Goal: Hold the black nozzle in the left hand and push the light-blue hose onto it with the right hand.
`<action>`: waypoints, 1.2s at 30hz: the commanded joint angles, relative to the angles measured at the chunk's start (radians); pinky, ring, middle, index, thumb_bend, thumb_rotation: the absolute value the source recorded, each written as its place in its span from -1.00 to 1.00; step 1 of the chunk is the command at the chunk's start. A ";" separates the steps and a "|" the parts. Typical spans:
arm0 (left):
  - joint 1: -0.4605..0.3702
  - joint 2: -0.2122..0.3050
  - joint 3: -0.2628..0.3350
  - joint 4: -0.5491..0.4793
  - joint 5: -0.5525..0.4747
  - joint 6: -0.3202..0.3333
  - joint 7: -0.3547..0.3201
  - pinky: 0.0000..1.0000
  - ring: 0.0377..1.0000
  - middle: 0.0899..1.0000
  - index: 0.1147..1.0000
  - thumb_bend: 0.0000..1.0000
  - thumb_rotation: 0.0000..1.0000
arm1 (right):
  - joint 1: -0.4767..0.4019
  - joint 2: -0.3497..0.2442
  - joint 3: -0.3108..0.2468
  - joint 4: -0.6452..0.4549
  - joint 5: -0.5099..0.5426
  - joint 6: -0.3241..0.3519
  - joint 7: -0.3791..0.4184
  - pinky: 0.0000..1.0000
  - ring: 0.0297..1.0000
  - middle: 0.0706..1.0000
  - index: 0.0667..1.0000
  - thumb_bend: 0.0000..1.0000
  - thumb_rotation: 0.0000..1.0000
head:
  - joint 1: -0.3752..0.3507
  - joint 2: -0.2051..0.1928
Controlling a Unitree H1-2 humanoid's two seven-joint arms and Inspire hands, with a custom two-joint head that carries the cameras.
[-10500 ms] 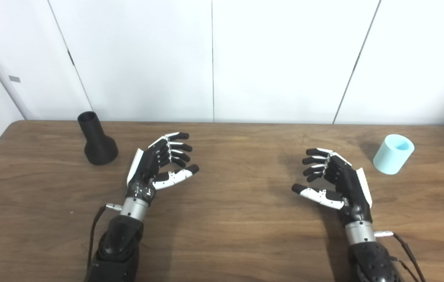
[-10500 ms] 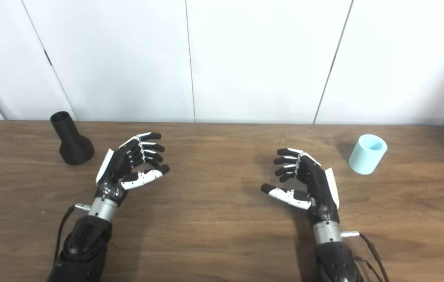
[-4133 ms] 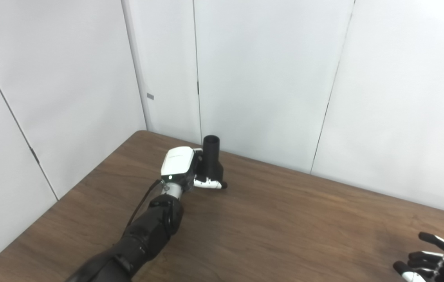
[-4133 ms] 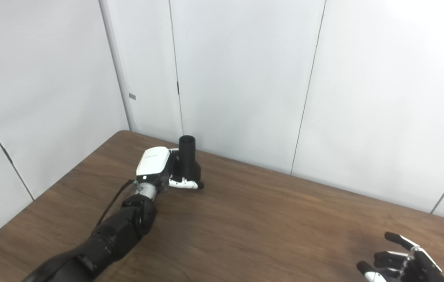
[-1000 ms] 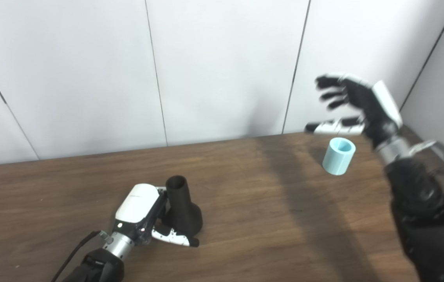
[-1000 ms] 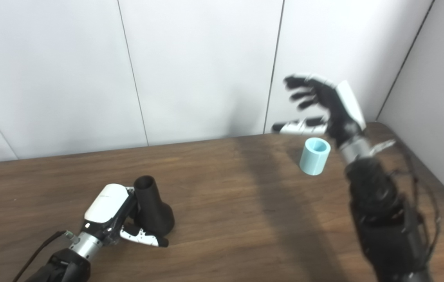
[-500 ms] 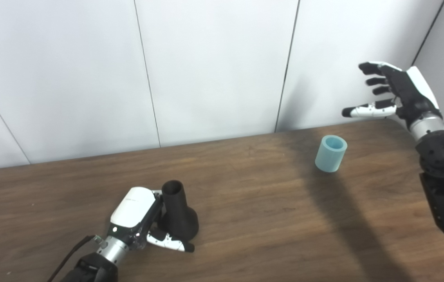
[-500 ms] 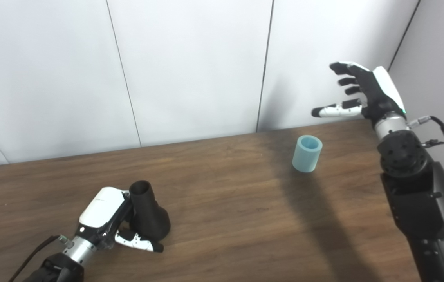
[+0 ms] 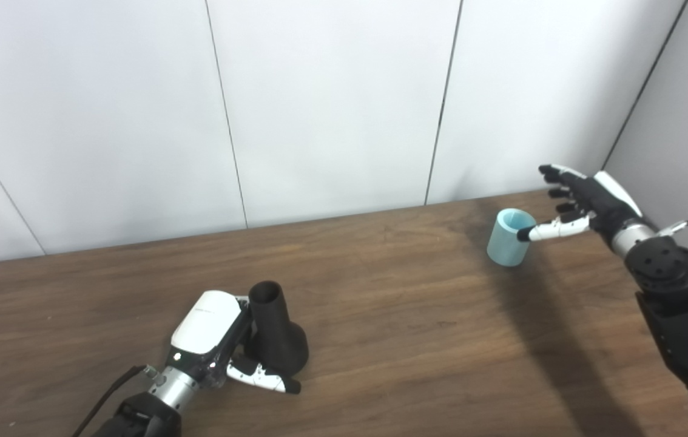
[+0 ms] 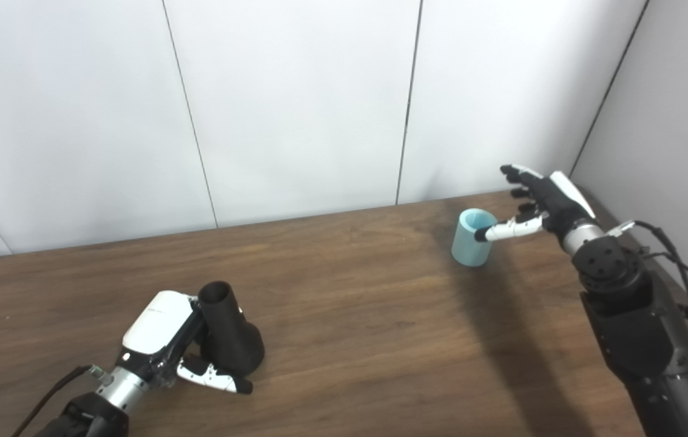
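a dark wooden table [image 9: 392, 340] fills the lower part of both views, running back to a wall of white panels [image 9: 332, 103] that turns a corner at the far right. the right arm [image 10: 635, 315], black and jointed with cables looping off its right side, rises from the near right edge and reaches toward the far right of the table. the left arm [image 9: 138, 413] shows only a short stretch at the near left edge. the black nozzle [image 9: 274, 331] stands upright on its flared base at the near left, its narrow open mouth pointing up and tilted slightly left. the left hand [image 9: 216, 343], white-backed, is wrapped around the nozzle from the left side, with its thumb [image 9: 265, 380] lying across the near foot of the base, so the nozzle is gripped while it rests on the table. the light-blue hose [image 10: 472, 237], a short open cylinder, stands at the far right of the table, well apart from the nozzle. the right hand [image 10: 541, 203] is spread wide just right of it and holds nothing; its fingers [image 10: 517, 176] fan out above and behind the hose, and the tip of its thumb [image 10: 505, 230] reaches the hose's right rim, though whether it touches cannot be told.
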 commanded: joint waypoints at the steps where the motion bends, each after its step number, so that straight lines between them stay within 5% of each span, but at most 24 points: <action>1: 0.136 0.016 -0.066 0.079 0.048 -0.011 -0.108 -0.12 0.03 -0.29 -0.10 0.04 -1.00 | -0.036 -0.031 0.002 0.008 0.013 -0.058 0.007 0.60 0.79 0.88 0.87 0.53 -0.72 | -0.001 0.001; 8: 0.139 0.013 -0.064 0.082 0.048 -0.012 -0.114 -0.11 0.04 -0.28 -0.10 0.04 -1.00 | -0.050 -0.002 0.017 0.128 0.046 -0.147 -0.013 0.60 0.73 0.86 0.90 0.61 -0.46 | 0.000 0.004; 26: 0.143 0.018 -0.069 0.076 0.064 -0.008 -0.110 -0.20 -0.01 -0.29 -0.10 0.04 -1.00 | -0.098 0.088 0.069 0.253 0.036 -0.239 -0.093 0.40 0.56 0.67 0.77 0.56 -0.76 | 0.016 0.022; 36: 0.143 0.015 -0.067 0.085 0.052 -0.021 -0.110 -0.15 0.02 -0.28 -0.09 0.04 -1.00 | -0.123 0.103 0.105 0.286 0.016 -0.322 -0.118 0.17 0.27 0.30 0.37 0.53 -0.88 | 0.035 0.037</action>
